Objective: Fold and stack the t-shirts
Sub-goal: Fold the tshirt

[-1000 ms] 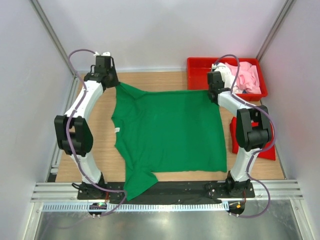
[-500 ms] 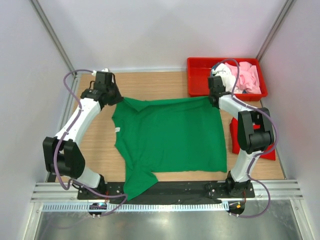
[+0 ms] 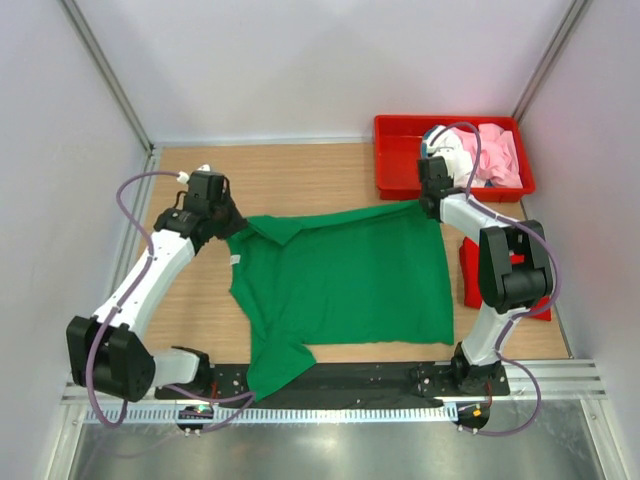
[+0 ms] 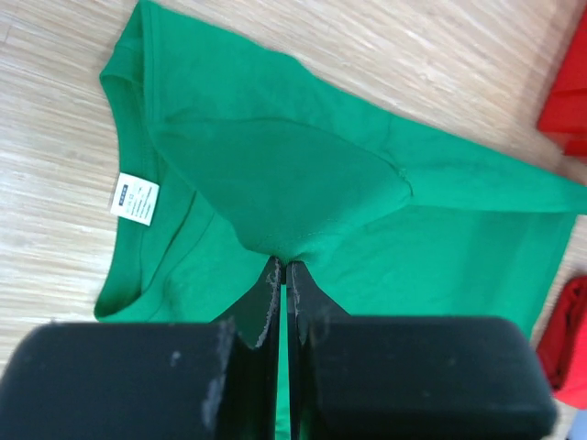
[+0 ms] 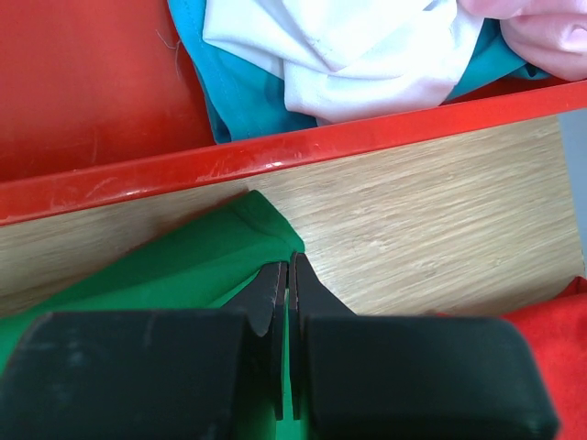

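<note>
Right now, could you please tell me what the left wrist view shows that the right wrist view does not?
Only left wrist: the green t-shirt's neckline and white label. Only right wrist: a white t-shirt and a teal t-shirt lying in the red tray. Both: green cloth pinched in shut jaws, the wooden table, and red cloth at the right edge.

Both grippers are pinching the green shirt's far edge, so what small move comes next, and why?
Probably carry both pinched corners a little nearer the arm bases: the left gripper and right gripper are shut on the far edge of the green t-shirt, which is only lapped over; its near edge lies flat.
</note>
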You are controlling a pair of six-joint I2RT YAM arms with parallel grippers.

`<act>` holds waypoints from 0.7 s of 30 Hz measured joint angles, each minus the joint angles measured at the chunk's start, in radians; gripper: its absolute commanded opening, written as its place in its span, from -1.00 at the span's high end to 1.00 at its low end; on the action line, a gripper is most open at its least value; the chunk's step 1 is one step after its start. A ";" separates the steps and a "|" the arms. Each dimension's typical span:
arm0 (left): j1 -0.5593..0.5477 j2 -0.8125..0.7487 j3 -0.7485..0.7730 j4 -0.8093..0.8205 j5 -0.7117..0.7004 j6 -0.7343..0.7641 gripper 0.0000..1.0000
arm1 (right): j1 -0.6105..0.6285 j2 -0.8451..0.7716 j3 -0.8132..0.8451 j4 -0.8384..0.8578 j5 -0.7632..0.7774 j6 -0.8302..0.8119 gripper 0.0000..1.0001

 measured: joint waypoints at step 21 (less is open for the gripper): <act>-0.129 -0.131 -0.224 -0.052 -0.011 -0.112 0.99 | -0.021 0.000 -0.071 -0.045 -0.045 0.061 0.98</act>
